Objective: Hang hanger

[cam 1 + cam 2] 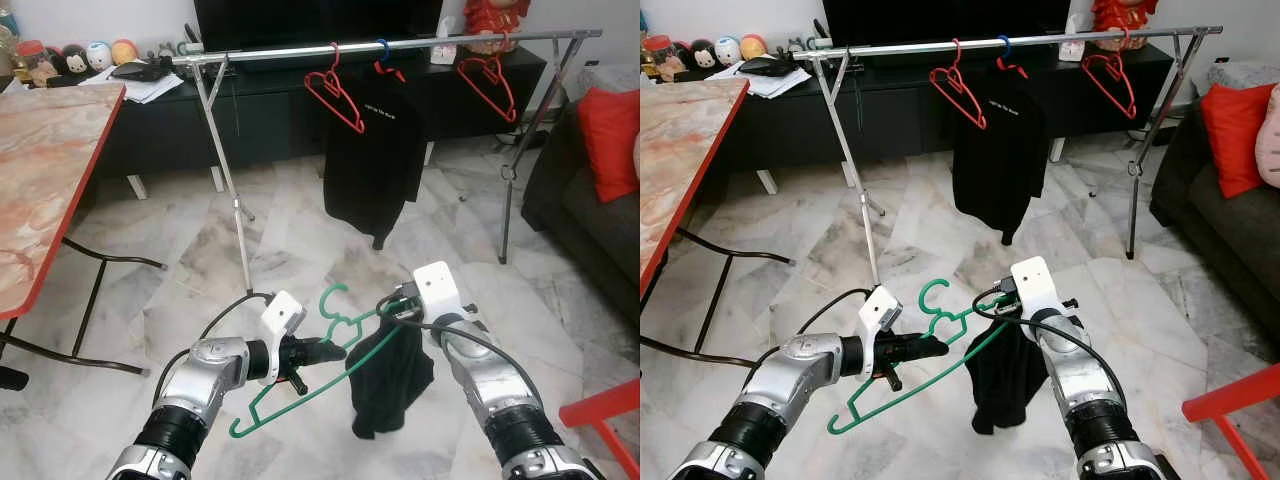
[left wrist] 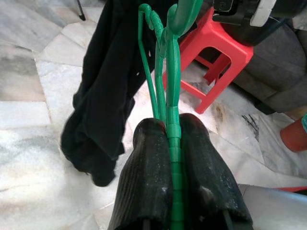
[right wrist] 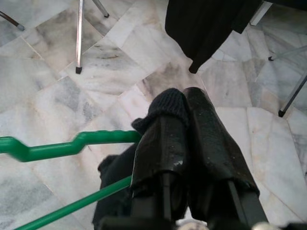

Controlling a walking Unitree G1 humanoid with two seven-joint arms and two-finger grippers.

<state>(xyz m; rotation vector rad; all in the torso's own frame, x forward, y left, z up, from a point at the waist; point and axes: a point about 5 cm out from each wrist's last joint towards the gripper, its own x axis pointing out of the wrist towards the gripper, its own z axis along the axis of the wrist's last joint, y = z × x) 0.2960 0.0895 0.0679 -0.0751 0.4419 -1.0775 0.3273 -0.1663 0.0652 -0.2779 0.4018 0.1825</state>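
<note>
Left eye view: we hold the green hanger (image 1: 300, 385) low before us, above the marble floor (image 1: 180, 270). Left gripper (image 1: 330, 351) pinches its neck. Right gripper (image 1: 388, 308) is pressed together on the black garment (image 1: 388, 385) draped at the hanger's far end. The clothes rail (image 1: 400, 45) stands well ahead. Risk, in our judgement: the loosely draped cloth slides off if we tilt the hanger while raising it.
</note>
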